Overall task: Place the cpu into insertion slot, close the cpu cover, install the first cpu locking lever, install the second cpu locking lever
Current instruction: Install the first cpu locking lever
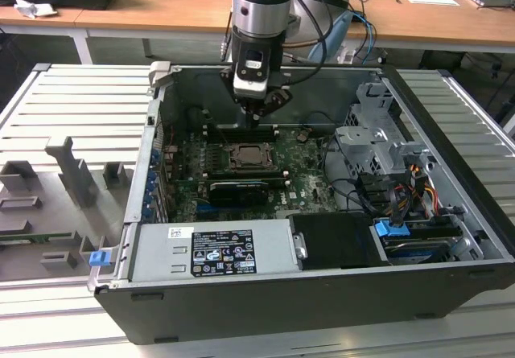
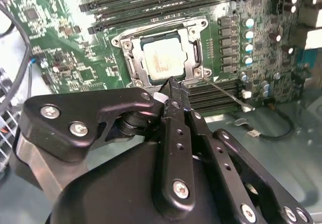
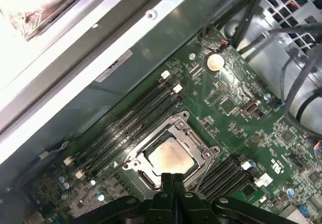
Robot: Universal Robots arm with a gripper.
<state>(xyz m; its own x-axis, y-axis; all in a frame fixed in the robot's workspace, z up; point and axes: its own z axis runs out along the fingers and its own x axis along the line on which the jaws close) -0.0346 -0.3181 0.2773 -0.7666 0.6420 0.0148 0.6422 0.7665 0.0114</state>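
The cpu [image 2: 163, 60] is a thin, stiff square and should be light. Its underside contacts are probably delicate, so it is best held by its edges or flat top and never pressed at a slant. The metal top looks smooth and would be slippery between bare fingers. The top is dull silver-grey, with a paler, slightly smeared patch in the middle in both wrist views.

It lies flat in the slot [image 2: 132, 63], square to it, with no corner visibly riding up. The cover [image 2: 192, 53], a thin silver frame, appears to be folded down around the cpu, with the chip showing through its window. It is springy sheet metal, likely to bend if forced, and is better pushed at its edge tab. From one corner of the socket a thin wire lever [image 2: 227, 91] juts out across the neighbouring slots, seemingly not latched. It looks stiff, and its bent end seems the natural place to grip it.

The hand [image 2: 171, 83] hangs just above the socket's near edge with its fingertips together and nothing between them. In the exterior view it hovers over the back of the socket, inside the open case [image 1: 282, 302].

Around the socket lies the green board [image 2: 65, 58], with long black memory slots [image 2: 161, 2] on two sides. The case rests on a ribbed counter [image 1: 80, 100].
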